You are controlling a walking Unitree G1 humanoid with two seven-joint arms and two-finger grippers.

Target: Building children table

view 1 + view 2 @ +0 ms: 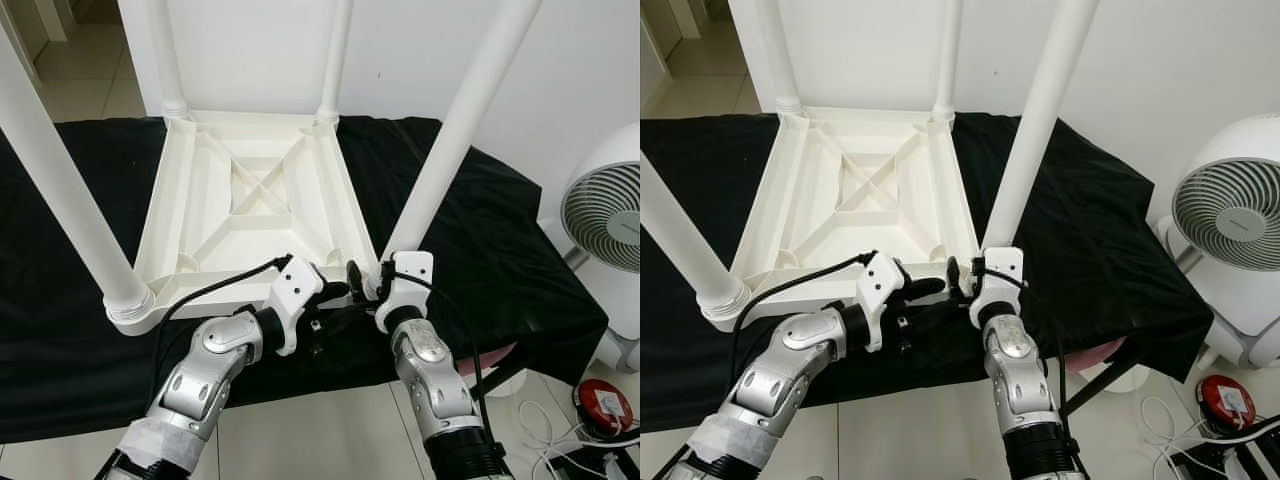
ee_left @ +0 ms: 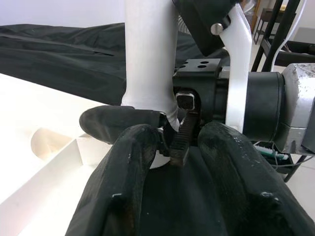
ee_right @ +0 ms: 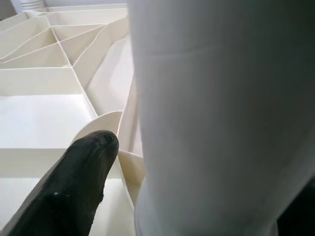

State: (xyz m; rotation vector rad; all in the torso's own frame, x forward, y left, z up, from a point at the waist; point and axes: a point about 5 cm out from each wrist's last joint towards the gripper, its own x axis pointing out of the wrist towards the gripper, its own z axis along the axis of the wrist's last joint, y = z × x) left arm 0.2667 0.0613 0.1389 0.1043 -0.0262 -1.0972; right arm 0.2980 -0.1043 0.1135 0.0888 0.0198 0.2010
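Upturned children table point(image 1: 245, 205) on black-draped worktop point(image 1: 480, 240), all 4 legs up; right end effector point(image 1: 365, 283) clamped on near-right leg point(image 1: 452, 140) base, left end effector point(image 1: 335, 291) beside it, prob. apart; risk: leg not seated, tips on release.

Table point(image 1: 250, 200): plain white plastic, upturned, underside ribbed in a crossed pattern; all four legs point(image 1: 455, 130) white. Cloth point(image 1: 480, 240) beneath it: solid black, no pattern. Left gripper point(image 1: 335, 290) and right gripper point(image 1: 356, 276): black fingers on white housings, arms silver with black cabling. Fan point(image 1: 608, 215) at the right: white casing, grey grille. Round object point(image 1: 604, 408) on the floor: red with a white label. Floor point(image 1: 320, 440): pale tiles. Wall point(image 1: 400, 50): white.
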